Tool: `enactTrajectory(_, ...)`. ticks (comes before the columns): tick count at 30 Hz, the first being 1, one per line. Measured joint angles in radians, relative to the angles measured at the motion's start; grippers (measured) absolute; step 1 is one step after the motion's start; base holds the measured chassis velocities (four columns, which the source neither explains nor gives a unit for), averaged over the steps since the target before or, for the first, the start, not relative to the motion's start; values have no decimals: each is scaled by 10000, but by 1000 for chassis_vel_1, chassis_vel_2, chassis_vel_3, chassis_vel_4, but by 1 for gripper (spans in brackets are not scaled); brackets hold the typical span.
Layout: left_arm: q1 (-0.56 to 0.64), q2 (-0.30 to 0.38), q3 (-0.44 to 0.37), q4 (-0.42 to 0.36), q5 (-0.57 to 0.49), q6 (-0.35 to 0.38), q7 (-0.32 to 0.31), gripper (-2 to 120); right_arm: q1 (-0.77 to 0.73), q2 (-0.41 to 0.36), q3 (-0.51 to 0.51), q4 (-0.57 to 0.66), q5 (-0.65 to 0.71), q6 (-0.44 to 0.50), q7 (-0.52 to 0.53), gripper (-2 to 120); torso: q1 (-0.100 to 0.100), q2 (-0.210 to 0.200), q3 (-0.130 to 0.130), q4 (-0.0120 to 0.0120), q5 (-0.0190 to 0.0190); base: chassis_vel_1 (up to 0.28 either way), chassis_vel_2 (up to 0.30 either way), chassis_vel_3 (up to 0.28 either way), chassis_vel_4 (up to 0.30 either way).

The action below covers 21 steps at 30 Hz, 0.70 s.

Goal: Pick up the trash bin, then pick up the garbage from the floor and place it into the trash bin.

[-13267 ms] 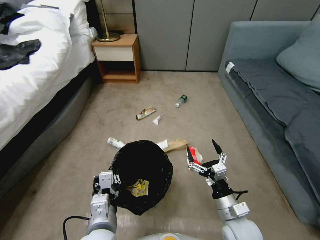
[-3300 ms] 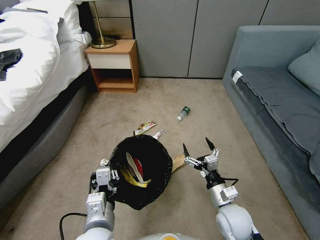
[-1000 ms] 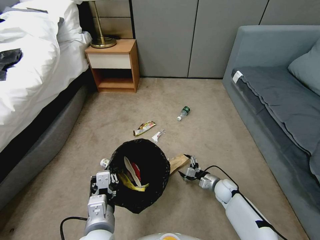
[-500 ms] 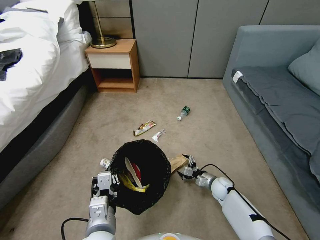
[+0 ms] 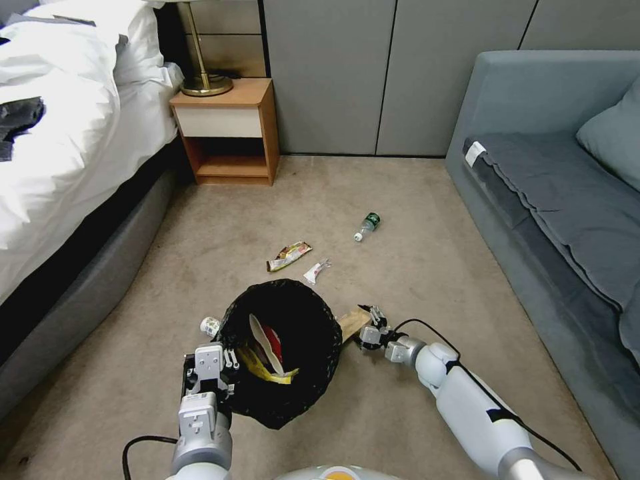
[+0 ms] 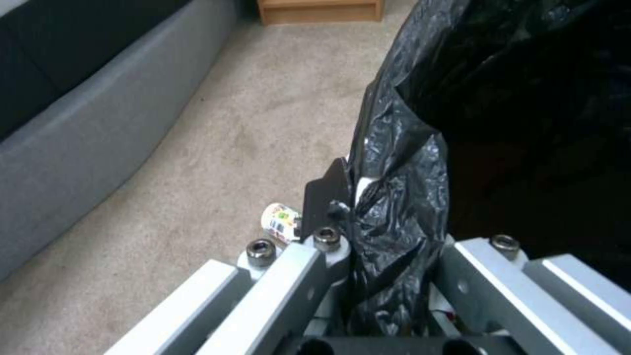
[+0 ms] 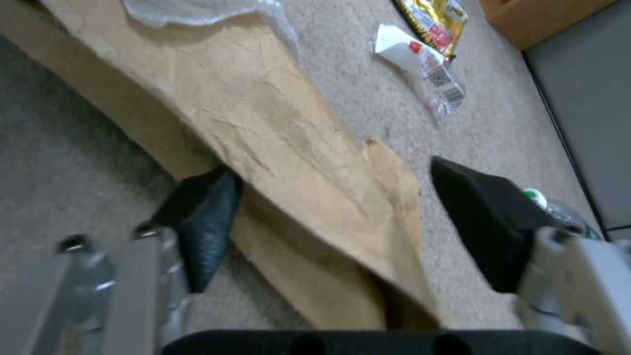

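- Step in hand: pick no. next of floor litter; bin pick-up already done.
- L gripper (image 5: 212, 373): fingers (image 6: 327, 197) closed on rim + crinkled black liner of the small round white plastic trash bin (image 5: 283, 347); bin held off the carpet, mouth tilted toward robot, low at centre-left of head view. Yellow wrapper, white and red items lie inside.
- R gripper (image 5: 371, 325): arm stretched down to the carpet, just R of bin. Fingers (image 7: 200, 222) open, straddling the flat, creased brown paper bag (image 7: 289, 162); one pad touching bag's edge, other apart from it on far side.
- Bag lies flat on floor, one end tucked behind bin; white crumpled tissue (image 7: 197, 10) rests on that far end.
- Other litter still down: yellow snack wrapper (image 5: 289, 256), small white sachet (image 5: 316, 271), green-labelled clear plastic bottle (image 5: 366, 227), small white printed bottle (image 5: 209, 326) beside bin.
- Next move calls for (judgement): close on bag, w/ fingers pressed low enough to catch thin paper; lift, carry over bin mouth. Risk: flat paper slips out.
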Motion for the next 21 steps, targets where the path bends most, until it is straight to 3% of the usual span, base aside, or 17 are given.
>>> enactTrajectory(12, -52, -10, -10, 85, -41, 0, 3, 3, 310, 170, -163, -449, 81, 20, -13, 30, 0, 0, 0, 0, -1, 0, 0, 0, 0)
enactTrajectory(13, -56, -11, -15, 87, -50, 0, 3, 3, 322, 198, -209, -488, 153, 20, -18, 22, 0, 0, 0, 0, 0, 0, 0, 0, 0)
enactTrajectory(18, -66, -7, -29, 88, -69, 0, 4, 3, 317, 249, -281, -510, 280, 14, -28, 3, 0, 0, 0, 0, 0, 0, 0, 0, 0)
enactTrajectory(21, -74, 0, -41, 88, -94, 1, 4, 3, 268, 241, -321, -435, 366, 9, -34, 0, -1, 0, 0, 0, 1, 0, 0, 0, 0)
